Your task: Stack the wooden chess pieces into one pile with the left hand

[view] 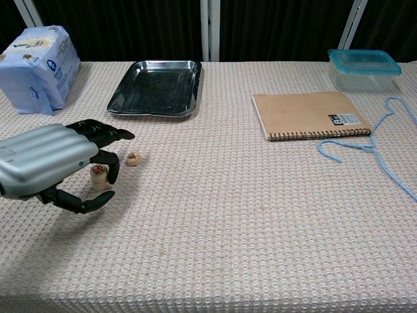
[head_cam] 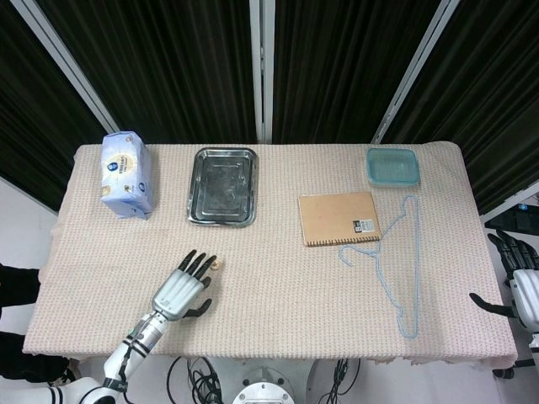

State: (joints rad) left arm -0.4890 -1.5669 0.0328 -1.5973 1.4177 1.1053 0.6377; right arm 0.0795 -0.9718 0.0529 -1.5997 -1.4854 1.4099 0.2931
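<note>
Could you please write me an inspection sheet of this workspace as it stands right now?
Surface: table covered with a beige woven cloth.
Job's things: short pile of wooden chess pieces beside the left hand's fingers; single chess piece lying apart on the cloth, not yet stacked.
Clutter: tissue pack, metal tray, notebook, teal lidded container, blue hanger.
Hands: left hand open, empty, over the cloth next to the pile; right hand off the table's right edge, open.
Cables: black cables below the table's front edge.
Surroundings: dark curtains with white poles behind.
</note>
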